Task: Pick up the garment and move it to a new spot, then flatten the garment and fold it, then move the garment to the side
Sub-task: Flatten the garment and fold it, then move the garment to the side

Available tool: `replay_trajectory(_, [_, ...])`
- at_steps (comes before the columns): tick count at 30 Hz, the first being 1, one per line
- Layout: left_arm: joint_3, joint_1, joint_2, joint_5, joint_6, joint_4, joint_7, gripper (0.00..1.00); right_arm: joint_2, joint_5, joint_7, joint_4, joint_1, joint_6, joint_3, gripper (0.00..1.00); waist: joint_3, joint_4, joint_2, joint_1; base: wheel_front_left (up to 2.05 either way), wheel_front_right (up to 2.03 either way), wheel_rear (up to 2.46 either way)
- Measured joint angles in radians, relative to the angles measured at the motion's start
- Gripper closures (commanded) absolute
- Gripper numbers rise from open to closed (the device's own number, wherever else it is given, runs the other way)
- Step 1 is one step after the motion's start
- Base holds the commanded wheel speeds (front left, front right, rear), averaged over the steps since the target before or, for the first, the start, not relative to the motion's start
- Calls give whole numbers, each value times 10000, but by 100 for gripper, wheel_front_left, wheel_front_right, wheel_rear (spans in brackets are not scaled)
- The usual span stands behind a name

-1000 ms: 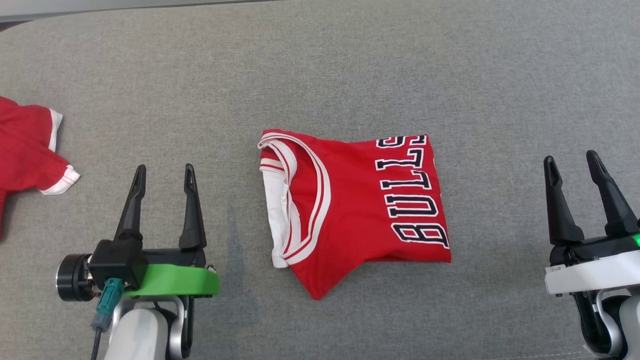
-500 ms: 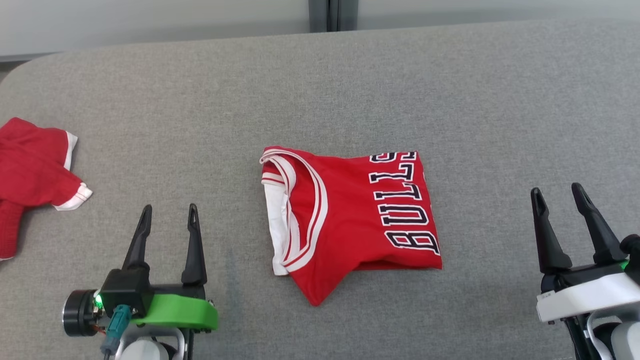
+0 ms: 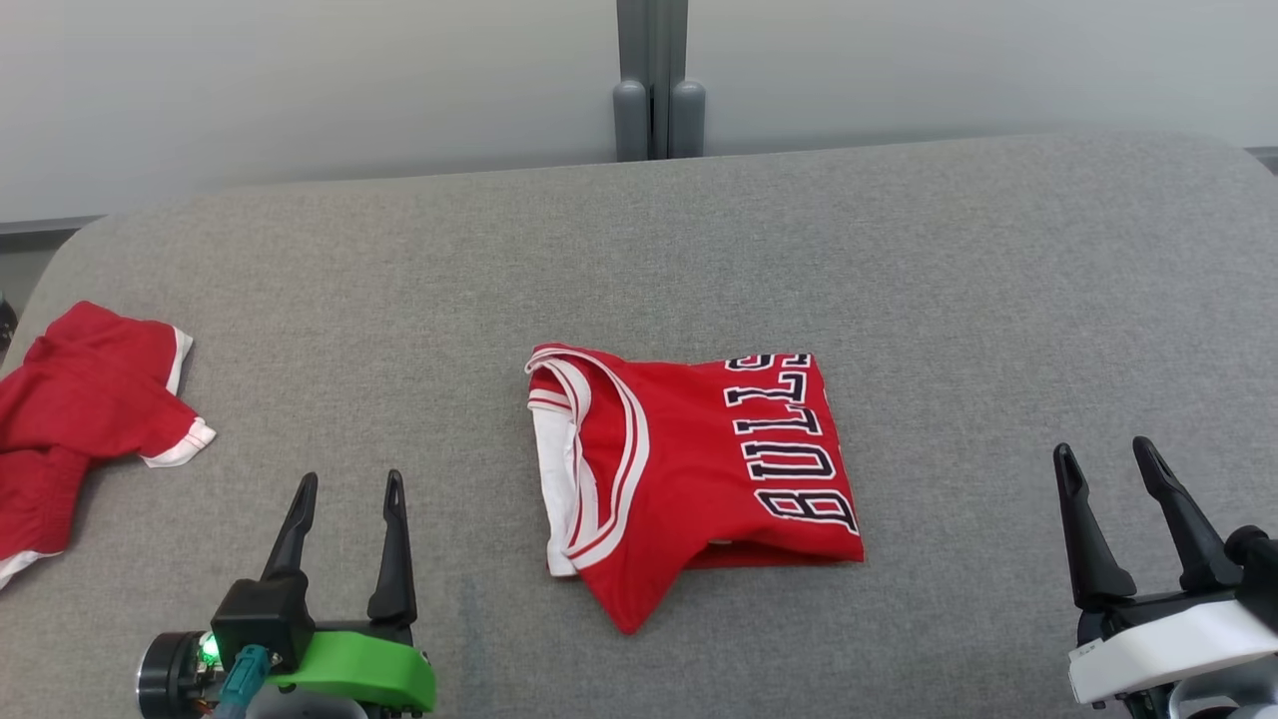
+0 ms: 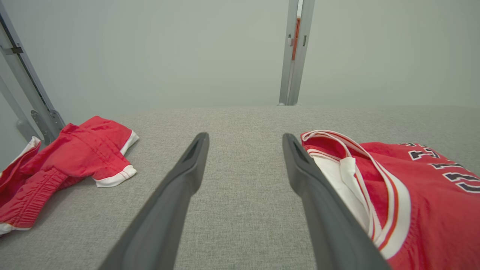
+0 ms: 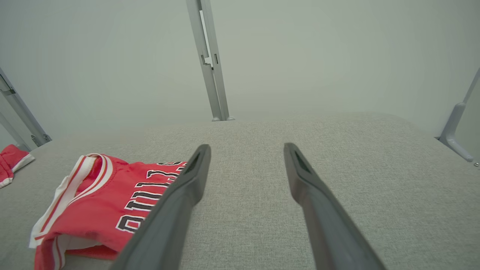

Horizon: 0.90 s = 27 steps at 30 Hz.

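Observation:
A red jersey (image 3: 699, 469) with white trim and dark "BULLS" lettering lies folded at the middle of the grey padded table (image 3: 899, 260). The left wrist view has the jersey (image 4: 412, 195) at its right, and the right wrist view has the jersey (image 5: 108, 202) at its lower left. My left gripper (image 3: 349, 484) stands open near the front edge, well to the left of the garment, with nothing between its fingers. At the front right my right gripper (image 3: 1103, 454) is open too and apart from the cloth. The same open left gripper (image 4: 243, 140) and right gripper (image 5: 245, 150) rise over bare table.
A second red garment (image 3: 85, 414) with white trim lies crumpled at the table's left edge, also in the left wrist view as red cloth (image 4: 71, 161). A grey post (image 3: 654, 80) stands behind the table against a pale wall. Bare grey surface surrounds the jersey.
The head camera has tilted up, so the wall and post have come into view and everything sits lower in the picture. Both grippers stay open; the jersey has not moved.

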Motion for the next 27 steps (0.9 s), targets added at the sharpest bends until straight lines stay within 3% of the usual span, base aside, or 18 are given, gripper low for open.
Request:
replay_trajectory(18, [-4, 9, 111, -155, 109, -10, 15, 0, 48, -17, 127, -303, 31, 0, -127, 0, 11, 8, 0, 0, 0, 0, 0])
replay_trajectory(27, [-167, -824, 2, -27, 115, -642, -84, 0, -332, 29, 384, -6, -517, 0, 75, 0, 690, 307, 0, 0, 0, 0, 0])
